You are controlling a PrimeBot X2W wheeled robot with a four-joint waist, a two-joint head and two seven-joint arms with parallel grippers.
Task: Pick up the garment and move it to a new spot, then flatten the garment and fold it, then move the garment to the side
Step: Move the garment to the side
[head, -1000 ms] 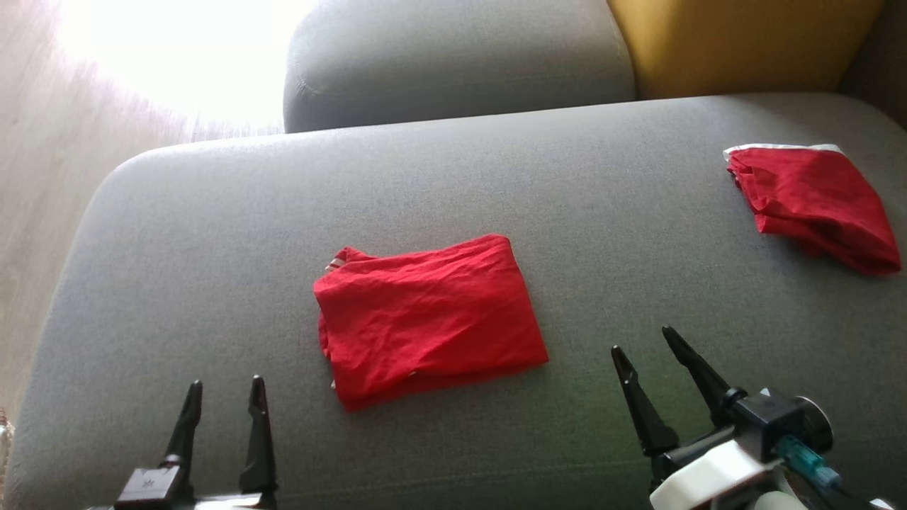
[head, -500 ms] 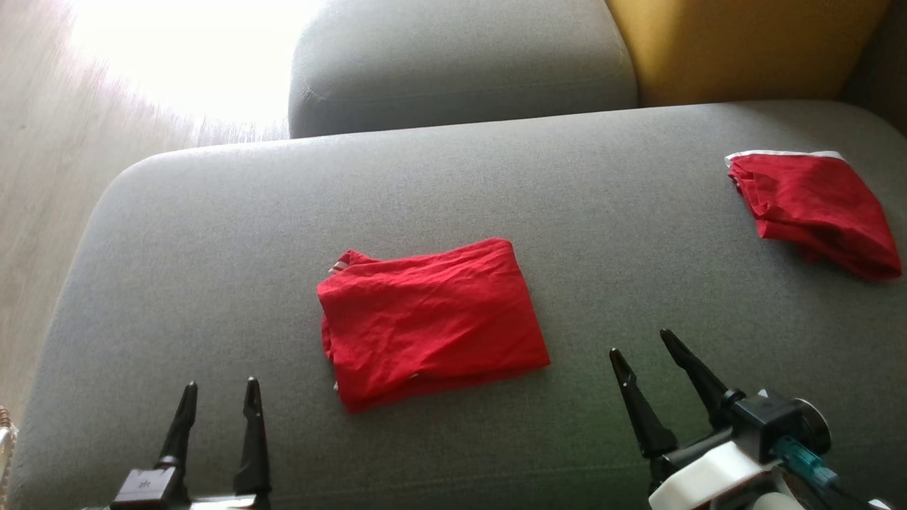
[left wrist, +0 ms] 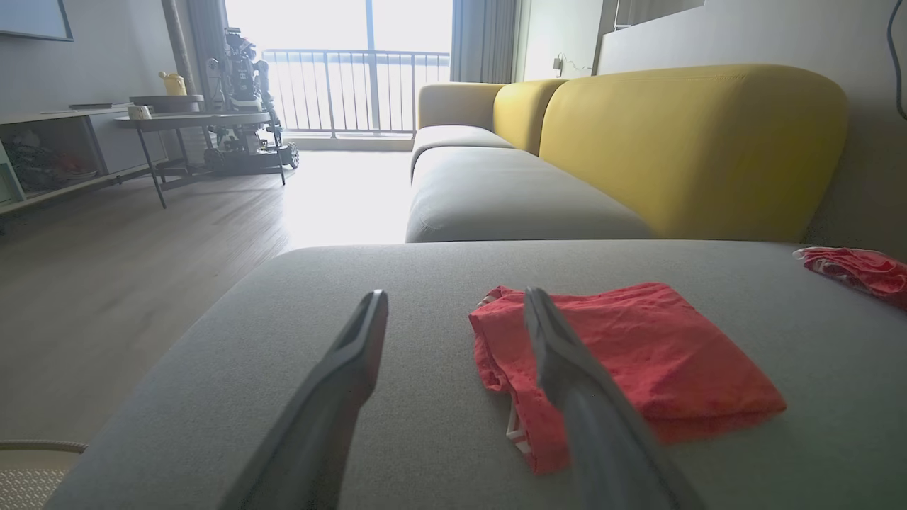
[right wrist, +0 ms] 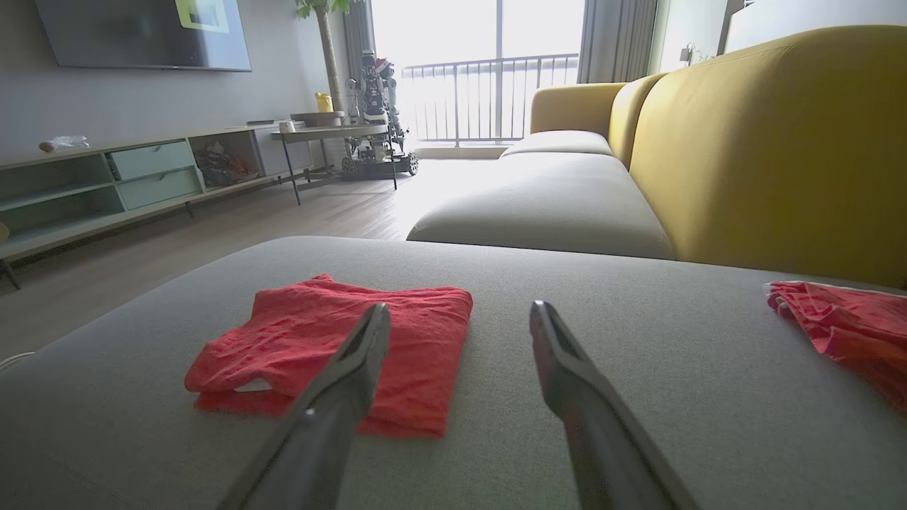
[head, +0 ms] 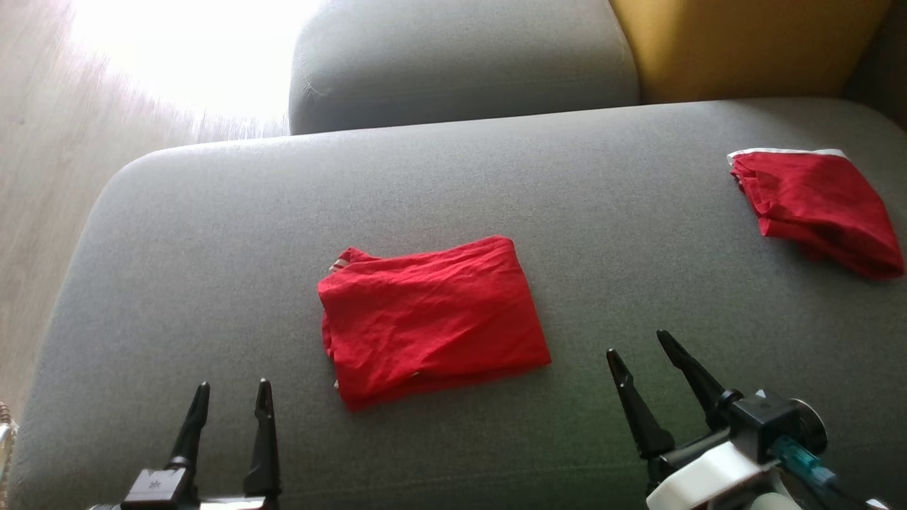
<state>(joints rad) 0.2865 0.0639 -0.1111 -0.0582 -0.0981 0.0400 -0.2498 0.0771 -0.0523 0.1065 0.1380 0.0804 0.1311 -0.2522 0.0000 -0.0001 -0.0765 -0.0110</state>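
A folded red garment (head: 432,319) lies flat in the middle of a grey sofa seat (head: 212,234), with nothing touching it. The left gripper (head: 234,384) hovers at the near edge, off to the garment's left, its two fingers spread wide and empty. The right gripper (head: 636,343) is just off the garment's right side, fingers also spread wide, holding nothing. A second red cloth (head: 815,205) lies bunched far to the right, near a yellow backrest (head: 744,42)
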